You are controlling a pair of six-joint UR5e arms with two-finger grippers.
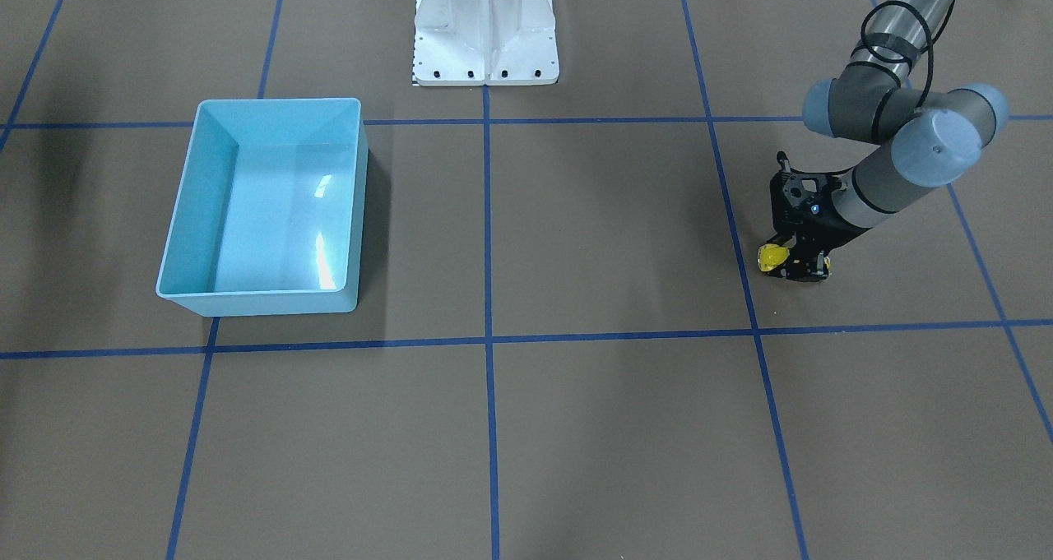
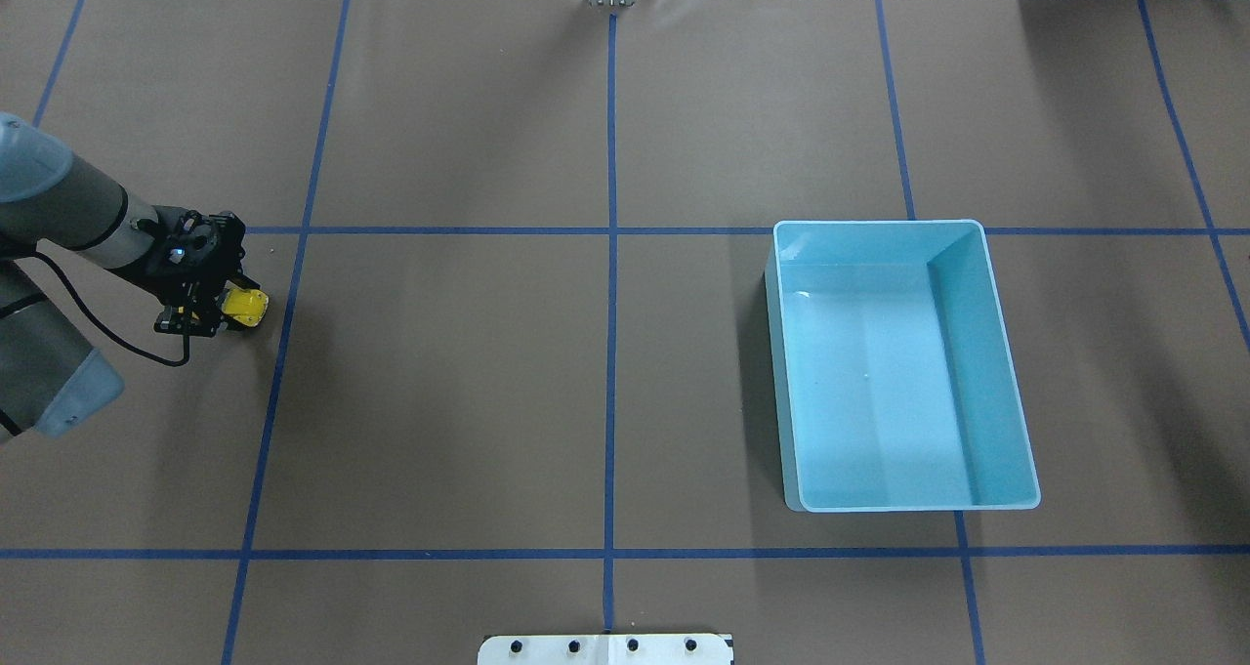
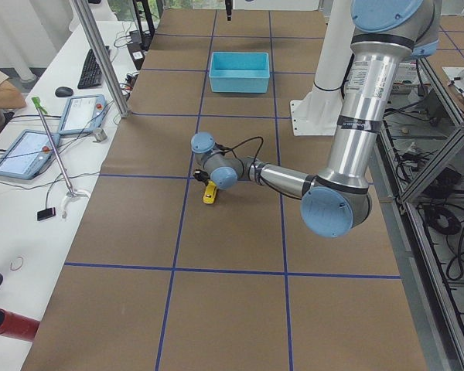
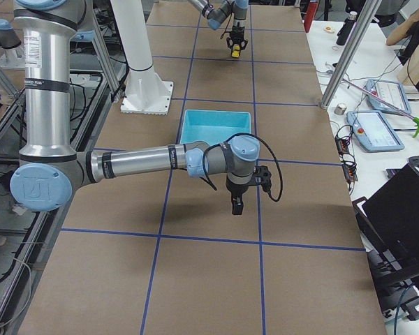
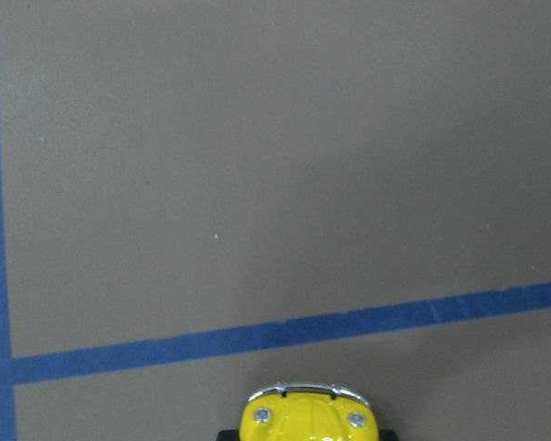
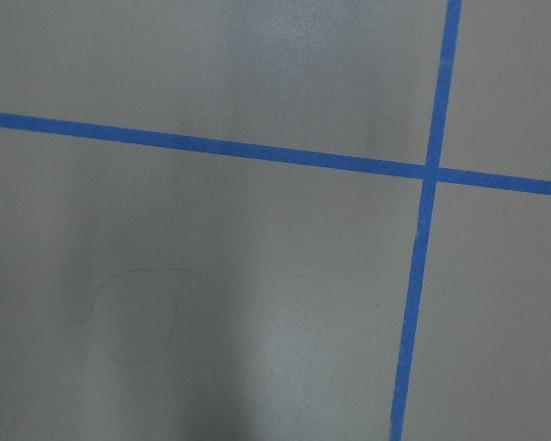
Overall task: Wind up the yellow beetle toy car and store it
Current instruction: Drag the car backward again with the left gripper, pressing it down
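The yellow beetle toy car [image 2: 246, 306] rests on the brown table at the far left of the overhead view, beside a blue tape line. My left gripper [image 2: 227, 309] reaches down over it, and its jaws stand closed around the car's rear. The car also shows in the front-facing view [image 1: 771, 257], with the left gripper [image 1: 790, 262] on it. The left wrist view shows only the car's nose [image 5: 307, 418] at the bottom edge. My right gripper [image 4: 235, 204] shows in the exterior right view and at the top edge of the exterior left view, hovering over bare table near the bin, and I cannot tell whether it is open or shut.
An empty light blue bin [image 2: 781, 353] stands on the right half of the table, far from the car; it also shows in the front-facing view [image 1: 185, 215]. Blue tape lines [image 2: 610, 353] divide the brown table into squares. The robot's white base [image 1: 485, 34] is at the table's edge.
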